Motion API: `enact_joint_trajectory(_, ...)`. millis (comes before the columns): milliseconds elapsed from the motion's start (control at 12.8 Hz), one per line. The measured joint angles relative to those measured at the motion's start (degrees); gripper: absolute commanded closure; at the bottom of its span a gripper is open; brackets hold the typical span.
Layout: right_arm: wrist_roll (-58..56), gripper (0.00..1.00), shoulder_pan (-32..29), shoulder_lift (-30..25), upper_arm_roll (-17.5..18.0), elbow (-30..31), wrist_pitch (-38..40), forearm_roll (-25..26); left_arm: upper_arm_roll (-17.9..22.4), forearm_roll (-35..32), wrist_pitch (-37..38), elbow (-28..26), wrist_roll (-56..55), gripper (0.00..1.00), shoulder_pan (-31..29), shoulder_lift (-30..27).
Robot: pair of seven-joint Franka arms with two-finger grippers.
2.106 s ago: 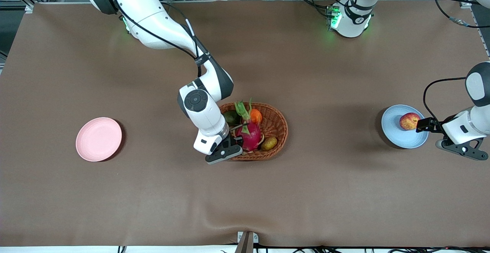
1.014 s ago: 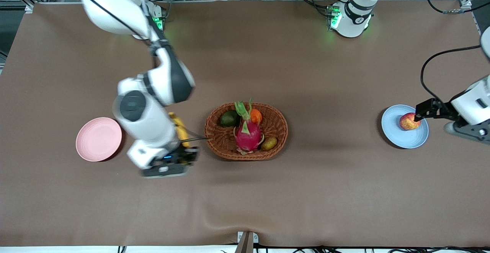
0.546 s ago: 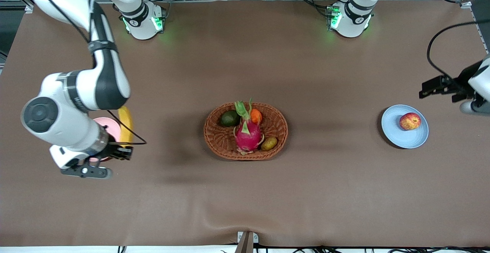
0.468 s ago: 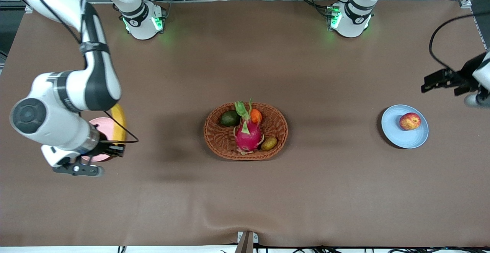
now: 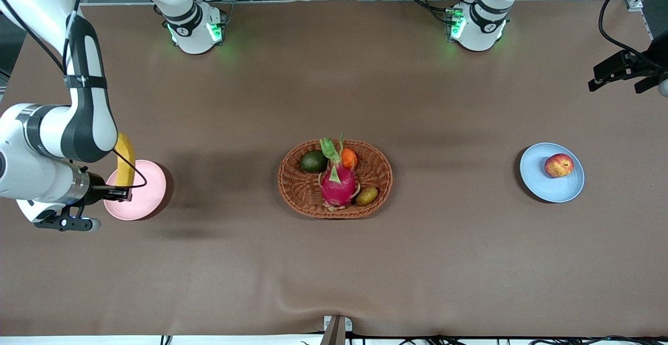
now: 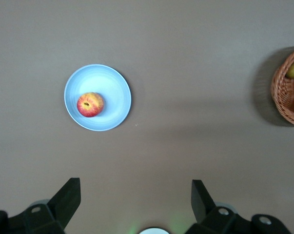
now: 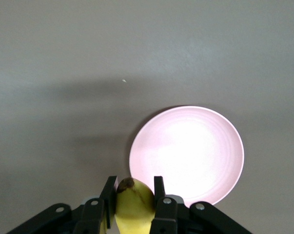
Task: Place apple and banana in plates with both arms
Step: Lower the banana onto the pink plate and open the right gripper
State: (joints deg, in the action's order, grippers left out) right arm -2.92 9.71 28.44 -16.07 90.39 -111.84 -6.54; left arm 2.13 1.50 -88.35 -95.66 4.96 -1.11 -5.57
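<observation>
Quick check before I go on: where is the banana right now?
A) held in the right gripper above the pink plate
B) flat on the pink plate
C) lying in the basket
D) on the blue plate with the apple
A: the right gripper is shut on the banana, up in the air over the rim of the pink plate; the plate itself is bare in the right wrist view.

Bare pink plate (image 5: pixel 148 199) under banana (image 5: pixel 124 159) — wicker basket (image 5: pixel 376 178) well apart
</observation>
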Motion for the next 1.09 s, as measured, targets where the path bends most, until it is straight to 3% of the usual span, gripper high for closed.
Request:
enact_joint_trajectory(468,-2.80,0.99,-3.60,7.55,0.12,0.80,-6.74,-0.24,-1.21,-0.48,-1.50,1.44,-2.71,0.00,0.45,1.42)
enact_joint_trajectory(546,-2.83,0.89,-3.74,8.52,0.18,0.80,-7.57,-1.26,-1.42,-0.50,-1.50,1.51,-2.71,0.00,0.46,1.42)
enact_joint_trajectory(624,-2.91,0.65,-3.75,9.12,0.25,0.78,-8.14,-2.69,-1.48,-0.52,-1.53,1.55,-2.72,0.00,0.46,1.42)
enact_joint_trajectory(702,-2.92,0.27,-3.75,9.62,0.31,0.78,-8.82,-3.58,-1.52,-0.52,-1.74,1.55,-2.83,0.00,0.46,1.43)
enact_joint_trajectory(780,-2.92,0.00,-3.76,9.96,0.33,0.78,-9.22,-3.78,-1.60,-0.52,-2.14,1.55,-2.99,0.00,0.46,1.45)
enact_joint_trajectory(1092,-2.96,0.00,-3.81,10.06,0.53,0.43,-9.26,-3.82,-2.55,-0.34,-2.63,2.72,-4.10,0.00,0.49,1.44)
